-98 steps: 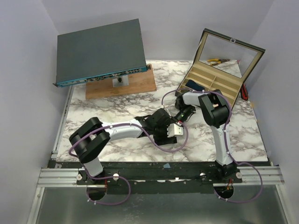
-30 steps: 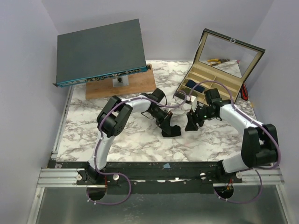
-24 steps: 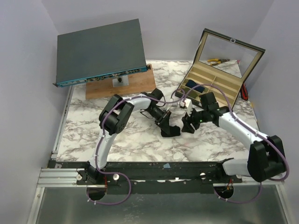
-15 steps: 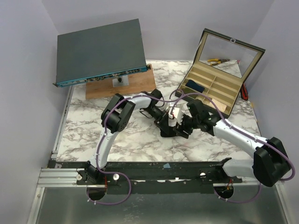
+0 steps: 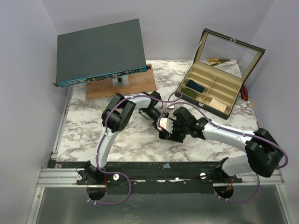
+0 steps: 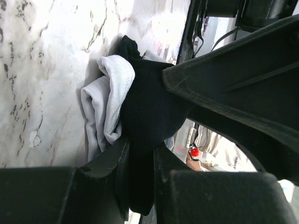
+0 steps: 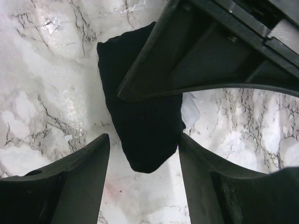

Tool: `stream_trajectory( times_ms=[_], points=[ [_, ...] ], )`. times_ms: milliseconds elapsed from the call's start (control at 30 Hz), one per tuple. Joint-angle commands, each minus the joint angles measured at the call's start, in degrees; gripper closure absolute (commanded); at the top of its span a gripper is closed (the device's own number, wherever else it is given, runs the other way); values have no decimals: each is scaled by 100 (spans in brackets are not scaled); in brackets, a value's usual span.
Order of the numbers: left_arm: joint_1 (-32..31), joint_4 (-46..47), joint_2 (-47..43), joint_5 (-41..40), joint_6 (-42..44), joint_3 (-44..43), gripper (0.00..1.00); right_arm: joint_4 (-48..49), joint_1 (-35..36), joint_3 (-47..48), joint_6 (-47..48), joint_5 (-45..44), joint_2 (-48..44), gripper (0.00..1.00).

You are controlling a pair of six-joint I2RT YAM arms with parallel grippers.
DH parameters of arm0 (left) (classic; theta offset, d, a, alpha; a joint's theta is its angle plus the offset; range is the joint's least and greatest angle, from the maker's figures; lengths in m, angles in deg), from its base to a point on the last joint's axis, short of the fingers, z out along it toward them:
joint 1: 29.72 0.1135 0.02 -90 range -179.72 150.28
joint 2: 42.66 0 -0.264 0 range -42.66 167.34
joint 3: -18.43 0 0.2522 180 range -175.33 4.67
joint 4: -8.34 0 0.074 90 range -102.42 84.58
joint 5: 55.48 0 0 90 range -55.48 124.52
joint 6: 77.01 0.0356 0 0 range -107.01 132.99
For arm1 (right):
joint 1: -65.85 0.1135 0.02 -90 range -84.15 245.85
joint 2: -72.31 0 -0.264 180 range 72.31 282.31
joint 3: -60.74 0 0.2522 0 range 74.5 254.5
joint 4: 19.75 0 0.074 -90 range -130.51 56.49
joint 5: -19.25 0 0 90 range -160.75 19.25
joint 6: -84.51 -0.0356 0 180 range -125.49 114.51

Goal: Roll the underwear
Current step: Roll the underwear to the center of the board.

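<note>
Leftward, the right gripper point(image 7: 142, 150) is being brought, jaws apart, around the underwear point(image 7: 145, 116) being pinched by the left gripper point(image 6: 140, 161), likely for rolling.

The left arm point(image 5: 117, 114), white with black joints, stands up from the lower left of the overhead view, folds at a high elbow and extends right to mid-frame, its wrist tipped down toward the tabletop. The left pincer point(image 5: 163, 127), black and two-fingered, has its fingers point(image 6: 110, 177) drawn close, clamped on the soft black fabric underwear point(image 6: 149, 116). The right arm point(image 5: 224, 133) lies low from the lower right, its forearm running leftward. The right pincer point(image 7: 142, 144) faces the left one, its fingers point(image 7: 74, 182) spread wide.
</note>
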Motion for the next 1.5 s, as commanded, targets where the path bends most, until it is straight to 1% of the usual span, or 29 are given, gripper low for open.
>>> stream_trajectory(
  times_ms=[0, 133, 300, 400, 433, 500, 567, 600, 633, 700, 733, 800, 967, 1067, 1133, 1467],
  points=[
    [-15, 26, 442, -1185, 337, 151, 100, 264, 167, -39, 130, -256, 202, 37],
    [-17, 27, 446, -1184, 341, 150, 100, 434, 176, -21, 137, -172, 444, 39],
    [-18, 18, 455, -1181, 341, 140, 100, 524, 176, 33, 174, -48, 855, 46],
    [-22, 17, 463, -1142, 350, 138, 100, 500, 176, 31, 177, 17, 1031, 53],
    [-18, 8, 464, -1128, 358, 121, 100, 475, 176, 24, 166, 52, 1082, 57],
    [-18, -31, 479, -1077, 380, 91, 100, 363, 175, 58, 135, 133, 1165, 70],
    [-17, -95, 490, -1015, 410, 43, 100, 150, 170, 119, 105, 242, 1267, 86],
    [-18, -106, 485, -994, 420, 25, 96, 72, 167, 122, 71, 284, 1287, 94],
    [-11, -106, 463, -968, 433, 31, 93, 11, 159, 122, 54, 345, 1292, 99],
    [-8, -51, 344, -938, 455, 102, 85, -154, 123, 151, -13, 505, 1275, 99],
    [1, 4, 246, -930, 451, 157, 78, -242, 94, 179, -56, 616, 1283, 99],
    [41, 105, 50, -940, 455, 285, 70, -440, 36, 228, -98, 794, 1323, 99],
    [275, 354, -485, -856, 361, 601, 43, -662, -65, 212, -131, 1006, 1430, 99],
    [447, 569, -827, -824, 244, 851, 22, -731, -171, 254, -161, 1156, 1512, 99],
    [577, 715, -1028, -830, 139, 1025, 2, -734, -217, 237, -152, 1184, 1554, 99],
    [1103, 1206, -1929, -984, -142, 1849, 1, -837, -467, 289, -171, 1423, 1744, 99]
  ],
)
